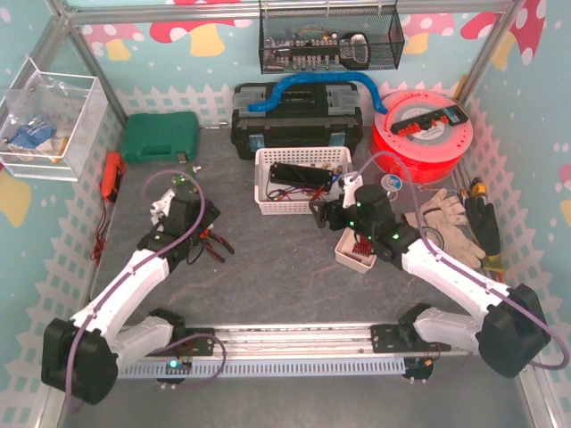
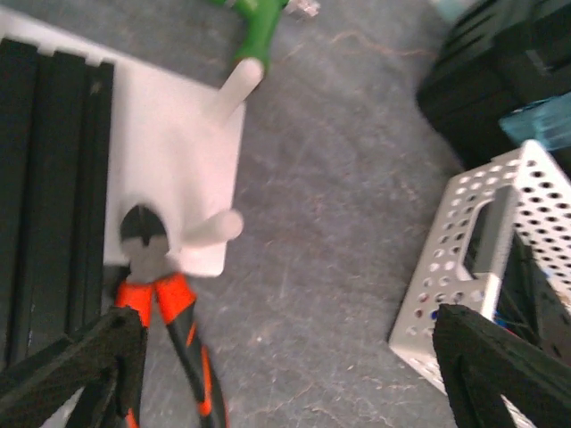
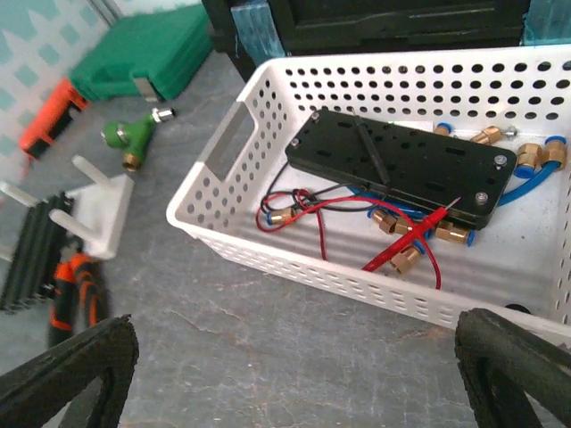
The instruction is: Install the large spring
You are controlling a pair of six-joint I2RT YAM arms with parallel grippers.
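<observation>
No large spring shows in any view. My left gripper [image 1: 178, 207] [image 2: 285, 379] hangs open above orange-handled pliers with nothing between its fingers. Just ahead of it to the left stands a white peg stand [image 2: 169, 152], with black rails [image 2: 45, 178] beside it and the pliers [image 2: 165, 312] [image 1: 214, 245] resting against its near edge. My right gripper [image 1: 326, 212] [image 3: 294, 379] is open too and holds nothing. It hovers over the table just in front of the white perforated basket [image 3: 223, 209] [image 1: 268, 201].
The basket holds a black plate [image 3: 401, 160], brass fittings and red and black probe leads. A green fitting [image 2: 260, 27] lies beyond the peg stand. A small white box [image 1: 355, 250], gloves [image 1: 442, 214], a red spool [image 1: 419, 125], a black toolbox [image 1: 299, 120] and a green case [image 1: 161, 136] lie around.
</observation>
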